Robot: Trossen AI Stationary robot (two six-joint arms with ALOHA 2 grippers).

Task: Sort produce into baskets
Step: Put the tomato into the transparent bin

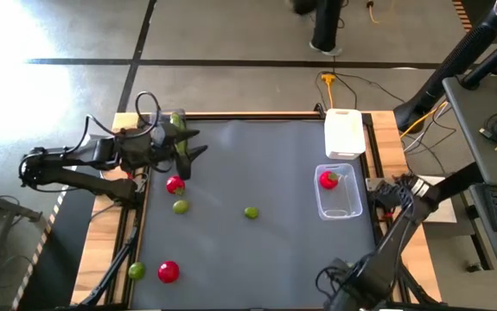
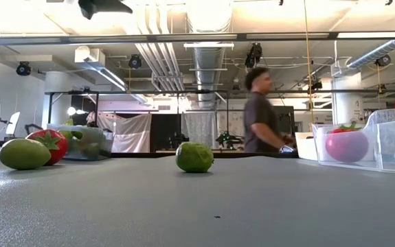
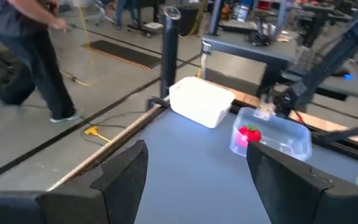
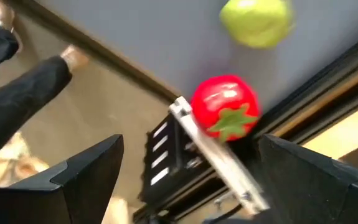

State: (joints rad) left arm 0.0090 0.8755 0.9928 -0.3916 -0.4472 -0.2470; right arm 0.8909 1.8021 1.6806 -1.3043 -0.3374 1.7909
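Note:
My left gripper (image 3: pixel 197 154) hangs open over the table's far left (image 1: pixel 189 145), with nothing between its fingers. Below it, a tomato (image 1: pixel 175 184) and a lime (image 1: pixel 180 206) lie on the mat. Another lime (image 1: pixel 251 212) sits mid-table. A tomato (image 1: pixel 168 271) and a lime (image 1: pixel 136 270) lie near left. The clear basket (image 1: pixel 339 203) holds a tomato (image 1: pixel 328 180). The white basket (image 1: pixel 345 132) stands behind it. My right gripper (image 4: pixel 190 146) is open and points down over a tomato (image 4: pixel 225 112) at the mat's edge, with a lime (image 4: pixel 256 22) beyond it; it touches neither.
A bin (image 2: pixel 87 140) with something green in it shows behind the left tomato (image 2: pixel 49 144). A green piece (image 1: pixel 176 121) lies beside my left arm. Metal frame rails (image 4: pixel 216 162) edge the table. A person's leg (image 4: pixel 23 93) is close by, and another person (image 2: pixel 259 113) walks behind.

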